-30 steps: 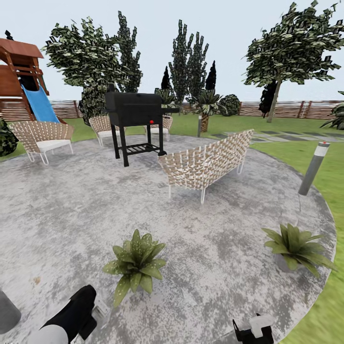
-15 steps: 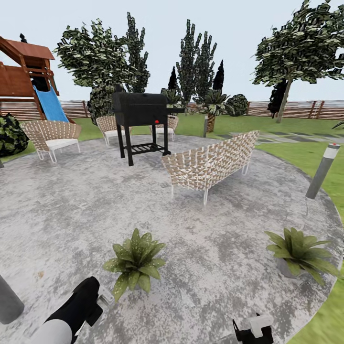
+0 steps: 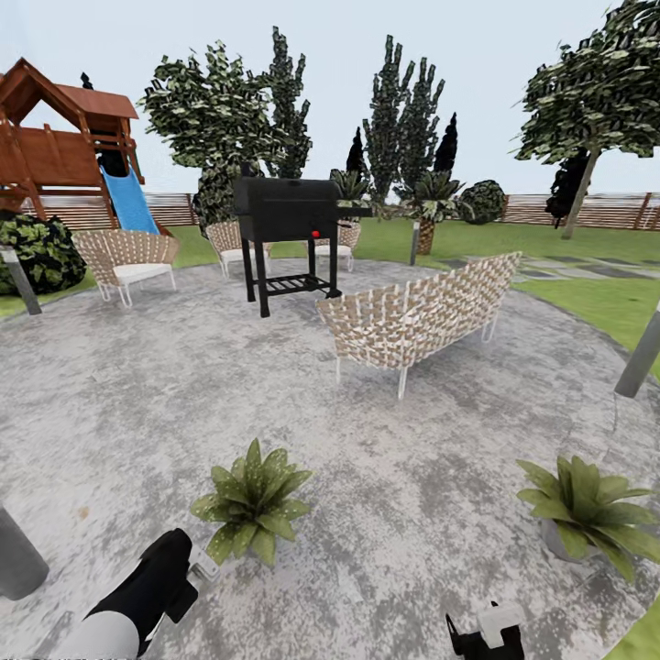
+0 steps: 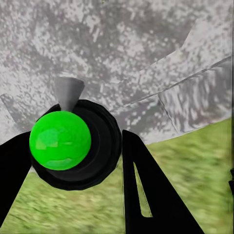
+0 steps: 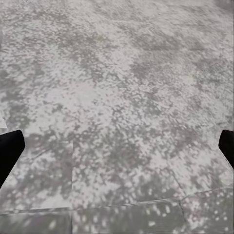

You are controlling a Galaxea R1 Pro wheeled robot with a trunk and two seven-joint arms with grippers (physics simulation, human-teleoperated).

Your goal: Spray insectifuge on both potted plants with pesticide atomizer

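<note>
Low, left arm [image 3: 137, 600] angled toward speckled plant [image 3: 252, 502] (patio [image 3: 137, 394]).

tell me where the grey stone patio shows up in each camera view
Head view: the patio spreads across the middle ground, under the grill.
Left wrist view: the patio lies beyond the left hand and meets grass.
Right wrist view: the patio spans the gap between the right hand fingertips.
Shared landmark: the patio's edge against grass, in the head and left wrist views.
</note>
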